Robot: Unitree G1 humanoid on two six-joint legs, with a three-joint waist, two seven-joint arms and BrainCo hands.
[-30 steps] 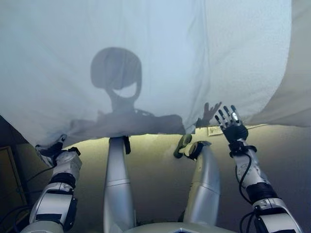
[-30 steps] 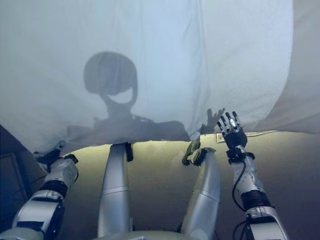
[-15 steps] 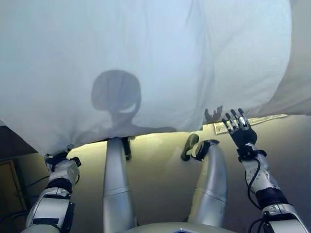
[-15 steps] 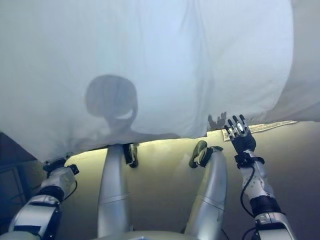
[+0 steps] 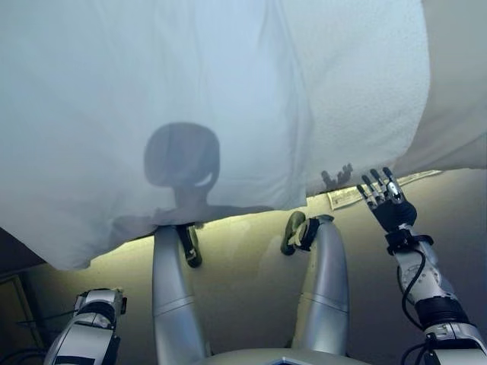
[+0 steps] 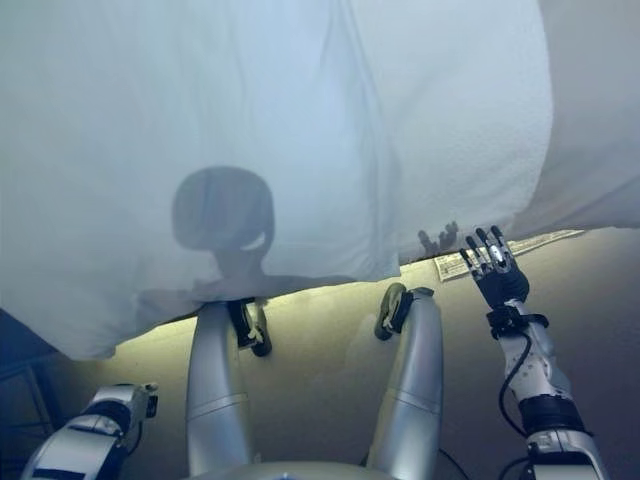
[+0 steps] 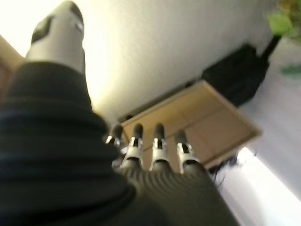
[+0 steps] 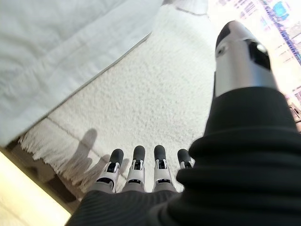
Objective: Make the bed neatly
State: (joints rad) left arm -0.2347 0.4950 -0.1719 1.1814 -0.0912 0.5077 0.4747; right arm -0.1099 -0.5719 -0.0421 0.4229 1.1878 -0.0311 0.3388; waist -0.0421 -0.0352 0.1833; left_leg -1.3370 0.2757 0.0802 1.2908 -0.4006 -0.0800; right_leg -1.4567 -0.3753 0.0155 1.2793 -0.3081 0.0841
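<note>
While the right hand hangs with fingers straight and spread, holding nothing, just below the fringed hem of the white textured blanket, the left hand is slightly lower than before, fingers straight and empty in its wrist view, pointing toward a flat wooden board; only its wrist shows in the head views. 1.0 s and 0.5 s ago that left hand sat up at the lower left corner of the pale sheet, seemingly gripping it; now it has dropped away and the corner hangs free. Sheet hem hangs lower on the left and overlaps the blanket along a vertical fold at centre. The right hand has drifted slightly outward, open in all 3 moments. Judgement: the sheet has been released after a pull; bedding hangs over the edge, unevenly, so straightening probably remains.
</note>
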